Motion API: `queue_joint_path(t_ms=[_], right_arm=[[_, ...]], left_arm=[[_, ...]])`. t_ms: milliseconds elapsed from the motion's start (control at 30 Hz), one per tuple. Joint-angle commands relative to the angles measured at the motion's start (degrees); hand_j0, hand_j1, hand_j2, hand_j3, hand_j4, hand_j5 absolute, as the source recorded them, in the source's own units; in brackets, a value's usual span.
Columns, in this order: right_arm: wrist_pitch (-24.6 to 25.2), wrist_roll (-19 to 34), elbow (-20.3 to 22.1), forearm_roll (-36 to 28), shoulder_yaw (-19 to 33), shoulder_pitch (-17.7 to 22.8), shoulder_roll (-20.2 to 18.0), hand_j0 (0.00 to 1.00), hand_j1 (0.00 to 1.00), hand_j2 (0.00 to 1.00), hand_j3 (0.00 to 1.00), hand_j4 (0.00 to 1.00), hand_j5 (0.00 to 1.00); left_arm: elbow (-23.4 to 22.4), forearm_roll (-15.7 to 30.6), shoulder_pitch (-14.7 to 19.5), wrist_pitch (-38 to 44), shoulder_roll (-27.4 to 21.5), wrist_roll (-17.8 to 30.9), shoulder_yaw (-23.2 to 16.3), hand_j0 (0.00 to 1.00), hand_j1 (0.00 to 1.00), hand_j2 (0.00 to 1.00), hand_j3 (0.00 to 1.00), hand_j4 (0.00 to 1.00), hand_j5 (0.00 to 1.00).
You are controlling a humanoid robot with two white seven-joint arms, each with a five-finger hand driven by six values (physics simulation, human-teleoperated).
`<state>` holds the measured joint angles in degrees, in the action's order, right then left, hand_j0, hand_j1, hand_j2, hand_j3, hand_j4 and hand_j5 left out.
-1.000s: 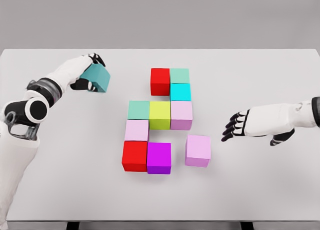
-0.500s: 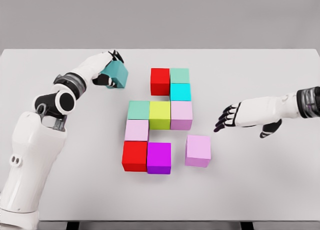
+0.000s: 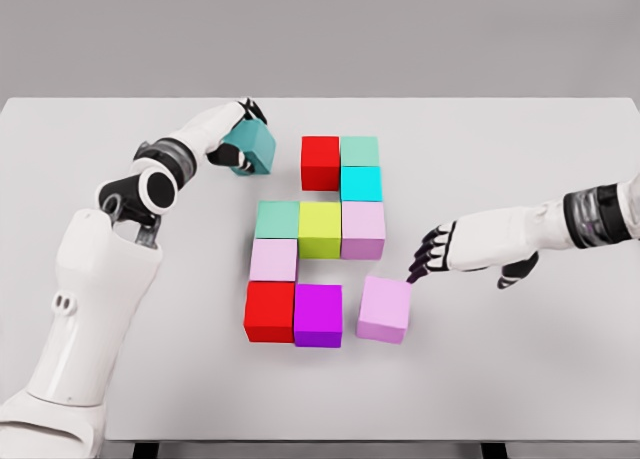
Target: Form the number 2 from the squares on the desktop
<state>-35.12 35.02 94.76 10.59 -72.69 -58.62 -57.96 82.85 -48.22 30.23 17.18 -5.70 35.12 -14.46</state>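
Note:
Coloured cubes lie in a blocky figure on the white table [image 3: 520, 379]: a red cube [image 3: 320, 162] and mint cube [image 3: 360, 151] on top, a cyan cube [image 3: 361, 183] below, then a mint, yellow-green [image 3: 320, 229] and pink row, a pale pink cube, and a red [image 3: 269, 311] and magenta cube [image 3: 318, 315] at the bottom. My left hand [image 3: 237, 139] is shut on a teal cube [image 3: 252, 149], held just left of the top red cube. My right hand [image 3: 428, 254] is open, its fingertips touching the upper right edge of a loose pink cube [image 3: 385, 308], which sits slightly turned, right of the magenta one.
The table's far edge meets a grey wall behind the cubes. The left arm arches in from the lower left; the right forearm reaches in from the right edge at mid height.
The left hand has carried the teal cube rightward, close to the top red cube. The right hand moved left and pushed the loose pink cube leftward toward the magenta cube, turning it slightly.

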Motion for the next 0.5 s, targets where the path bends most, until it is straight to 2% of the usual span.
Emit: queue_joint_path(t_ms=[0, 133, 367, 467], right_arm=[[0.12, -0.02, 1.65, -0.22, 0.09, -0.09, -0.22, 1.0, 1.0, 1.0, 1.0, 1.0, 1.0], [0.12, -0.02, 3.15, -0.22, 0.27, -0.18, -0.31, 1.0, 1.0, 1.0, 1.0, 1.0, 1.0], [0.12, -0.02, 1.39, -1.1, 0.71, -0.53, -0.22, 1.0, 1.0, 1.0, 1.0, 1.0, 1.0], [0.12, -0.02, 1.92, -1.1, 0.71, -0.35, 0.04, 1.0, 1.0, 1.0, 1.0, 1.0, 1.0]], left_arm=[[-1.2, -0.82, 0.09, -0.04, 0.96, -0.12, -0.04, 0.31, 0.31, 0.31, 0.31, 0.31, 0.31], [-1.2, -2.67, 0.26, -0.04, 2.71, -0.12, -0.04, 0.31, 0.31, 0.31, 0.31, 0.31, 0.31], [-2.25, -3.02, 0.7, -0.04, 3.42, -0.12, 0.05, 0.31, 0.31, 0.31, 0.31, 0.31, 0.31], [-3.22, -3.11, 1.23, 0.05, 4.03, -0.12, -0.04, 0.31, 0.31, 0.31, 0.31, 0.31, 0.31]])
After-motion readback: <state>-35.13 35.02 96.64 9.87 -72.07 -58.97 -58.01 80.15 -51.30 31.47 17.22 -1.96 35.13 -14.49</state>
